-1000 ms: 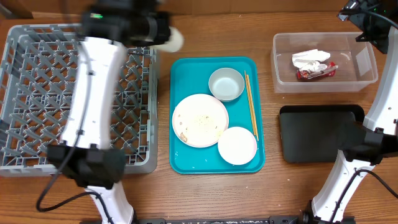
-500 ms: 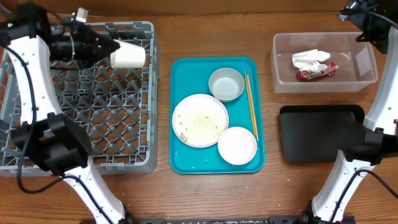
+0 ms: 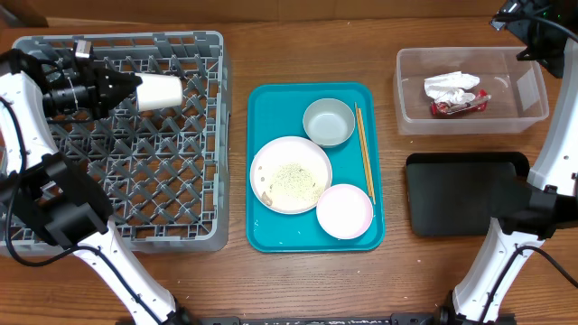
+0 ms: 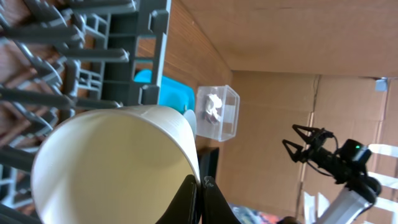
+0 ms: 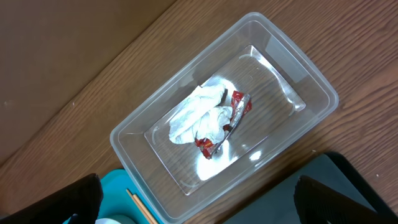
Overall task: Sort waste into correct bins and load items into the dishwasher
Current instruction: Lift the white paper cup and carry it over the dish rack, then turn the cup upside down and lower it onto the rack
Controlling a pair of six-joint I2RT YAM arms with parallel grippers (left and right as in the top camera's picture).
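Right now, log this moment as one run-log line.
left gripper: shut on cup over rack | right gripper: open above tub | tub: napkin, wrapper inside | tray: plate, grey bowl, pink bowl, chopsticks

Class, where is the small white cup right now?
Overhead view, left side: the small white cup is tipped sideways over the grey dish rack near its far wall, gripped by the left gripper, left of the teal tray.

Left arm clamped at upper left, right arm open at upper right.
The left arm (image 3: 23,108) rises from the lower left along the left edge and bends rightward; the left gripper (image 3: 129,90) points right, jaws pinched together on the rim of a small white cup (image 3: 161,91). The right arm (image 3: 551,153) climbs the right edge, and the right gripper (image 3: 535,34) sits in the top right corner, its fingers (image 5: 56,202) spread wide and holding nothing.
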